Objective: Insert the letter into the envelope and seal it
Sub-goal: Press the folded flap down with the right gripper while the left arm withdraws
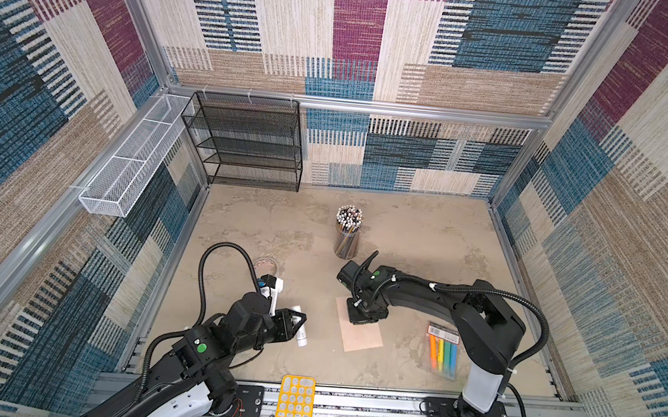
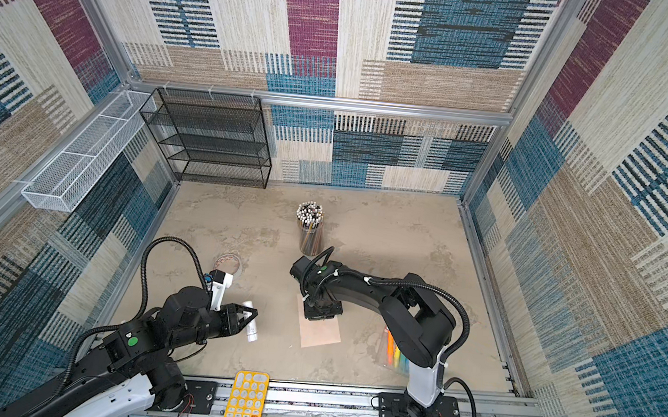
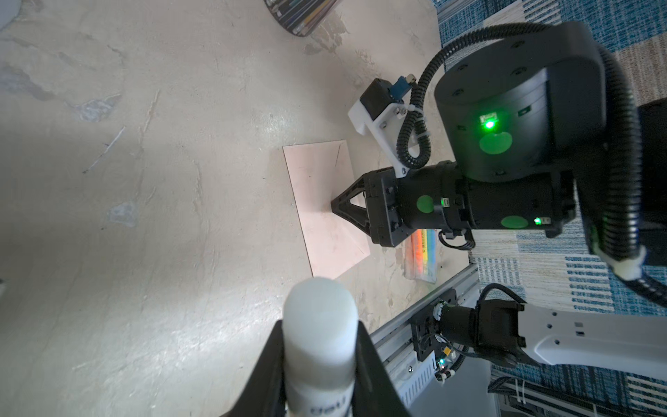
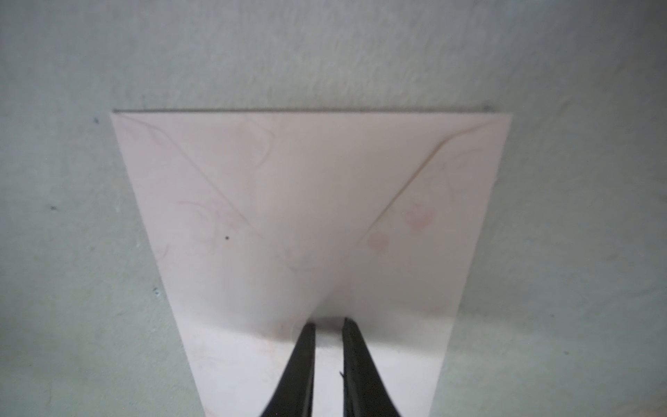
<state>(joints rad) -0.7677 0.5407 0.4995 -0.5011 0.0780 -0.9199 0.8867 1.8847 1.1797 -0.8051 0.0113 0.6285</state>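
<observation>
While the envelope (image 1: 363, 334) lies closed, lower middle in a top view, I think I'm sealing | right jaws slightly apart on the flap (image 4: 310, 202), empty | left jaws hold glue stick (image 3: 319, 325) | next: press flap flat, gently.

Left arm (image 1: 202, 347) reaches low from the table's front edge; left gripper (image 1: 299, 320) slants down, jaws clamped on a white tube (image 1: 301, 338). Right arm (image 1: 420, 297) is folded; right gripper (image 4: 328, 324) points down, jaws narrowly parted.

I log the left arm (image 1: 245, 326) and right arm (image 1: 420, 297) as matte black, with white base shells (image 1: 482, 386) and green joint stickers (image 1: 201, 347). Ribbed black conduit (image 1: 201, 276) runs along each. The right gripper (image 4: 328, 325) has black tapered fingers.
</observation>
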